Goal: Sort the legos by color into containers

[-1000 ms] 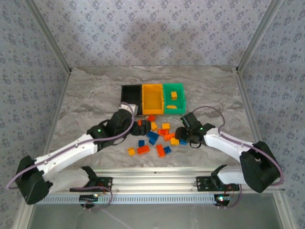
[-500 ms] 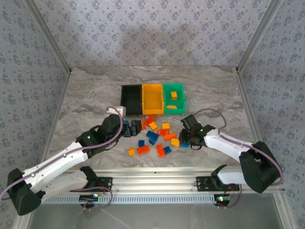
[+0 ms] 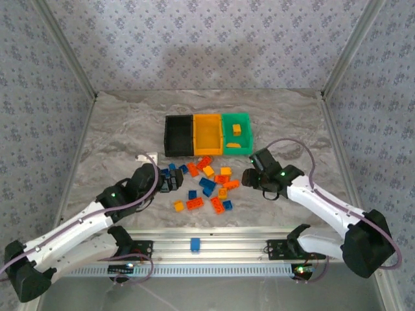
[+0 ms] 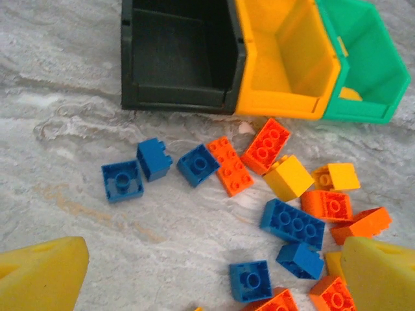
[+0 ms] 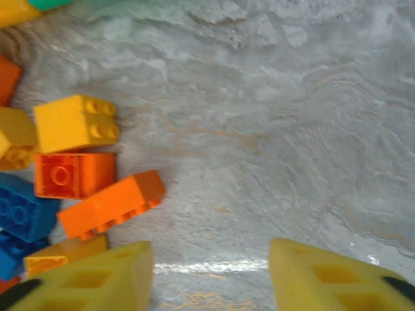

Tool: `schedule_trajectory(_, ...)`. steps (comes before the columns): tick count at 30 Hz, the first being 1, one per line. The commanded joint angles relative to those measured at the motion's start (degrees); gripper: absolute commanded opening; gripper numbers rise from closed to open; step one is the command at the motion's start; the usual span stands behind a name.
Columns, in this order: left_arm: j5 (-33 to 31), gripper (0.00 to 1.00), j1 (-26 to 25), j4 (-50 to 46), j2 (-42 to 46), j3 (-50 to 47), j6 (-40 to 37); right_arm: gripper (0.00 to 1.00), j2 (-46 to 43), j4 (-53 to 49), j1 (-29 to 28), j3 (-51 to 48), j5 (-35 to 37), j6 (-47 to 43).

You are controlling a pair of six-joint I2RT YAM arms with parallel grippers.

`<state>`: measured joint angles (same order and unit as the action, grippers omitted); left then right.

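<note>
Your left hand [image 4: 214, 262] is spread wide and empty over the glossy studded legos [image 4: 292, 223], loose on the marbled table [image 4: 65, 116] just in front of the boxy plastic containers [image 4: 279, 107]; right hand [image 5: 211, 275] gapes too, holding nothing.

This is looking like a robotics lab cell rather than a home or a shop. Two white arms, the left arm [image 3: 78, 227] and the right arm [image 3: 321, 202], are sitting bolted to an aluminium rail [image 3: 227, 241] at the near edge of a marble-patterned tabletop [image 3: 117, 129]. Metal posts [image 3: 68, 48] are framing the corners, and panels [image 3: 207, 45] printed with a repeating grey pattern are closing in three sides. Cables [image 3: 292, 141] are looping off the arms. Loose legos [image 3: 209, 184] and three joined containers [image 3: 208, 151] are lying on the tabletop.
</note>
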<state>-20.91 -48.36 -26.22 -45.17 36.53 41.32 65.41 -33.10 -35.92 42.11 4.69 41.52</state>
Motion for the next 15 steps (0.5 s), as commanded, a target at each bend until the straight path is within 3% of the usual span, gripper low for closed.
schedule_trajectory(1,-1.3,0.99,0.4,-3.3,2.4,-0.1,1.1,0.61,1.4,-2.9,-2.8,1.6,-2.6,-2.3)
schedule_trajectory(6,-3.0,1.0,0.6,-5.3,6.5,-0.3,1.1,0.65,3.3,-1.6,-12.9,3.6,-7.7,-7.5)
schedule_trajectory(9,-4.9,1.0,1.0,-7.2,8.5,1.2,0.3,0.7,7.0,-3.3,-20.7,7.0,-6.0,-8.4)
schedule_trajectory(15,-7.5,1.0,1.5,-12.3,10.5,5.5,-1.0,0.71,15.2,-1.6,-32.8,12.9,-3.5,-10.3)
